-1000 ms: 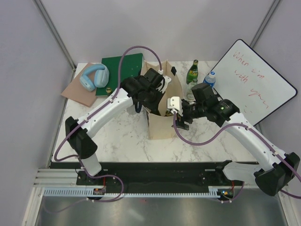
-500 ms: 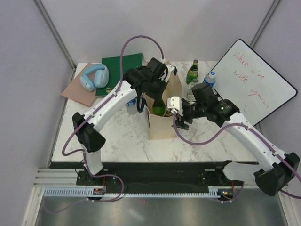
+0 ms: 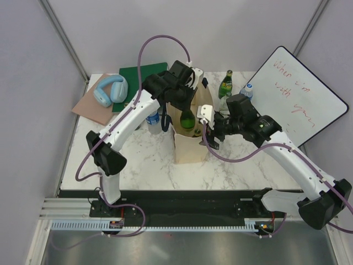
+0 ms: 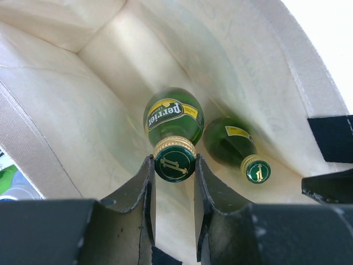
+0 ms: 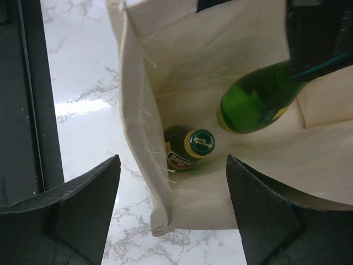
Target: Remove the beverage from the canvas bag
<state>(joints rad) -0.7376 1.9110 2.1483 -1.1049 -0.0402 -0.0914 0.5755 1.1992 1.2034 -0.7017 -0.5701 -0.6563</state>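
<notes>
In the middle of the marble table (image 3: 143, 160) stands the canvas bag (image 3: 190, 152), upright, its mouth open and its dark handles at the rim. The left arm reaches over it from above. In the left wrist view the left fingers (image 4: 138, 199) are clamped on the gold-rimmed cap of a green Perrier bottle (image 4: 174, 118), one on each side, with the bottle hanging neck-up inside the cream walls. From the right wrist view this held bottle (image 5: 253, 105) hangs tilted, its base clear of the bag floor and still below the rim. A second green bottle (image 4: 231, 146) sits lower in the bag, just beside the held one, near a corner; it seems to lean against the wall, though the angle is hard to judge.

The right fingers (image 5: 71, 204) stand wide apart above the bag's right side, one over the table outside the fabric wall, the other over the opening, gripping nothing. I cannot tell whether they touch the fabric.

Behind the bag a third green bottle (image 3: 225, 84) and a clear water bottle (image 3: 246, 91) stand near a whiteboard (image 3: 298, 94). At the far left lie a green book (image 3: 140, 74) and blue headphones (image 3: 110, 89).
</notes>
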